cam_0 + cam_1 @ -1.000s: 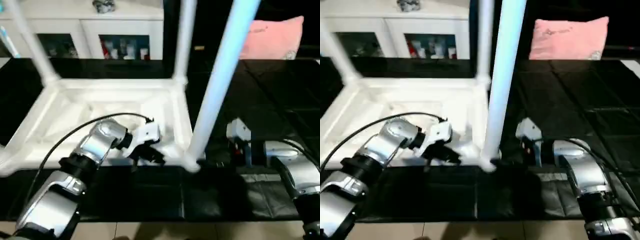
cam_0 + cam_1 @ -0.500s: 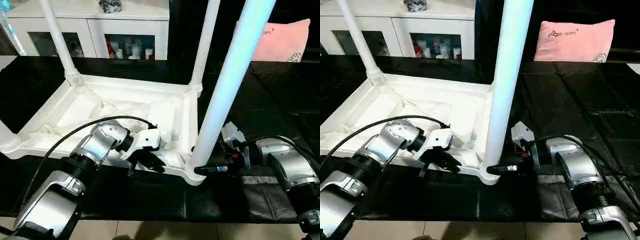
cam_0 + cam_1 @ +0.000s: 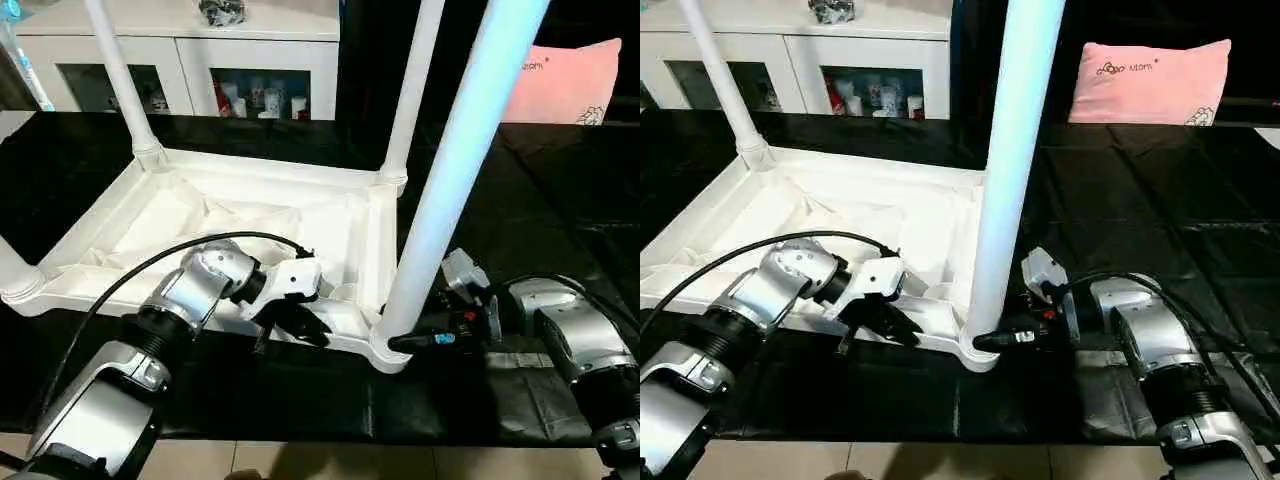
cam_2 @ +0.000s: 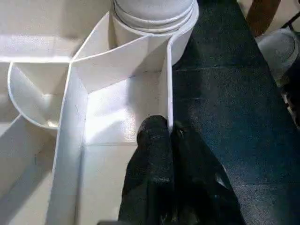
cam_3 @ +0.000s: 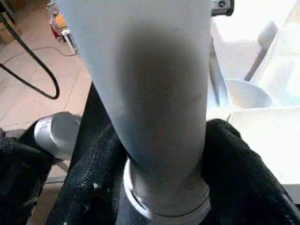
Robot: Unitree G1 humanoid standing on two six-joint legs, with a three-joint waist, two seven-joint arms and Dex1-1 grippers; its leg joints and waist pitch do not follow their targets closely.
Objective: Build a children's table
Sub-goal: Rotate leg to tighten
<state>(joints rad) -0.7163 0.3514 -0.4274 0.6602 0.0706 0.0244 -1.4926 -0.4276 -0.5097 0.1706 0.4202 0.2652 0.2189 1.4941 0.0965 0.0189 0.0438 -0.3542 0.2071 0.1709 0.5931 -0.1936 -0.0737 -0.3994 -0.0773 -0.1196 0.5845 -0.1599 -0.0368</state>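
Left gripper (image 4: pixel 169 133) pinched white ribbed plastic tabletop (image 3: pixel 250 215) rim; right gripper (image 5: pixel 161 154) clamped long white tapered leg (image 3: pixel 450 190) base. Best: push straight down into socket.

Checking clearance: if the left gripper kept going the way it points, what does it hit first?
The left gripper is already pinched on the tabletop's rim wall. Straight on along that wall, it would likely meet the corner socket holding the near leg first.

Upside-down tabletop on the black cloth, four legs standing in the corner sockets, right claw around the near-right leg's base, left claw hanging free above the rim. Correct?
Not quite: the left claw isn't hanging free. The left wrist view shows it shut on the tabletop rim wall. The right claw is at the near-right leg base as you say.
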